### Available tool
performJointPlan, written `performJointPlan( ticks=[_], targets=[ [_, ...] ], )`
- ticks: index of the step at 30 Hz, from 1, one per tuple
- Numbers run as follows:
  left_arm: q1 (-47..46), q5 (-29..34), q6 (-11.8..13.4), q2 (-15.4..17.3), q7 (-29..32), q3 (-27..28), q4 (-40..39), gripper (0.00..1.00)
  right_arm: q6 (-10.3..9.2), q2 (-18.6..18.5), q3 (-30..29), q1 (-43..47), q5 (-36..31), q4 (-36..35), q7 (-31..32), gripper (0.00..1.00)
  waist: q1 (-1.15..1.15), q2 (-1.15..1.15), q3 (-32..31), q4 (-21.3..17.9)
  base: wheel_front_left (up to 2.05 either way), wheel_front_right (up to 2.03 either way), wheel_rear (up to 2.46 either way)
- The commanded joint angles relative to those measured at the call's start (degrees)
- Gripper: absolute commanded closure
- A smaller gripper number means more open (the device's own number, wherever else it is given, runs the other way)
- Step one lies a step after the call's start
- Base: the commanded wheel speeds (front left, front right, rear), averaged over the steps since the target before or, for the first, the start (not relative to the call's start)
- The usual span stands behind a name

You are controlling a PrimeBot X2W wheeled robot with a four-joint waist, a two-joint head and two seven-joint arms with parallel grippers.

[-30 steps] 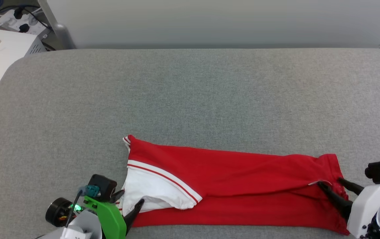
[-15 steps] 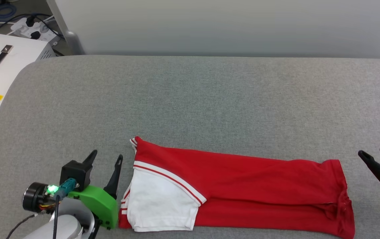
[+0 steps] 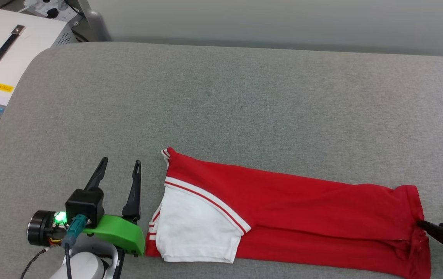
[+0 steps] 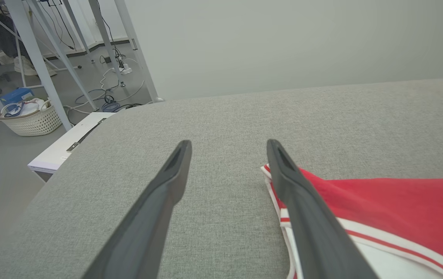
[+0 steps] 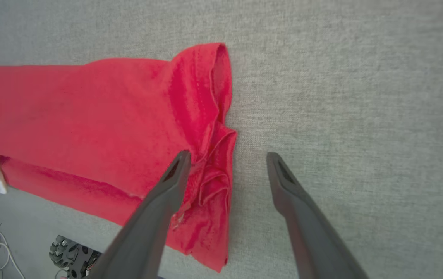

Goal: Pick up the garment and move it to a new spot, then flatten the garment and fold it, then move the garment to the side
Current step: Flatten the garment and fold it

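One long, flat strip of soft red jersey garment (image 3: 303, 209), folded lengthwise, lies along the near edge of the grey woven-fabric surface (image 3: 221, 97). Its short white sleeve (image 3: 194, 228) with striped trim lies on top at the left end, and the hem is crumpled at the right. Just beside the sleeve end, the left tool (image 3: 121, 164) holds its dark tapered fingers wide apart. The right tool (image 5: 227, 155) is equally wide, one finger over the bunched hem and the other over bare weave.
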Motion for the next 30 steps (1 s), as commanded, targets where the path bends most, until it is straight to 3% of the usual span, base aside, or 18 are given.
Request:
performJointPlan(
  ticks=[1,14,21,22,23,30],
  targets=[
    [1.37,1.51,-0.79,-1.14,-0.33,1.34,0.03,0.00,-0.03,0.67,0.63,-1.12,0.48,0.72,0.24,0.00,0.00,0.00,1.17,0.94,0.00,0.00,0.00],
    [4.37,10.28,-6.93,-9.77,-0.33,10.79,2.17,0.00,-0.03,5.76,10.36,-3.17,1.95,4.36,-1.95,0.00,0.00,0.00,2.50,2.35,0.00,0.00,0.00],
    [6.29,15.31,-9.52,-14.33,-0.33,16.54,2.72,0.00,-0.03,5.68,15.30,-3.90,2.57,6.04,-4.75,0.00,0.00,0.00,2.13,2.42,0.00,0.00,0.00],
    [6.52,15.95,-9.87,-14.87,-0.33,17.20,2.79,0.00,-0.03,5.33,15.98,-4.09,2.19,6.21,-5.15,0.56,0.00,0.00,2.08,2.40,0.00,0.00,0.00],
    [6.79,16.77,-10.31,-15.52,-0.33,18.03,2.86,0.00,-0.03,4.82,16.60,-4.40,1.42,6.45,-6.18,1.00,0.00,0.00,2.02,2.35,0.00,0.00,0.00],
    [9.09,21.06,-13.95,-19.11,-0.33,23.06,1.82,0.00,-0.03,2.16,17.40,-5.89,1.99,7.62,-10.05,1.00,0.00,0.00,0.72,1.86,0.00,0.00,0.00]
  ],
)
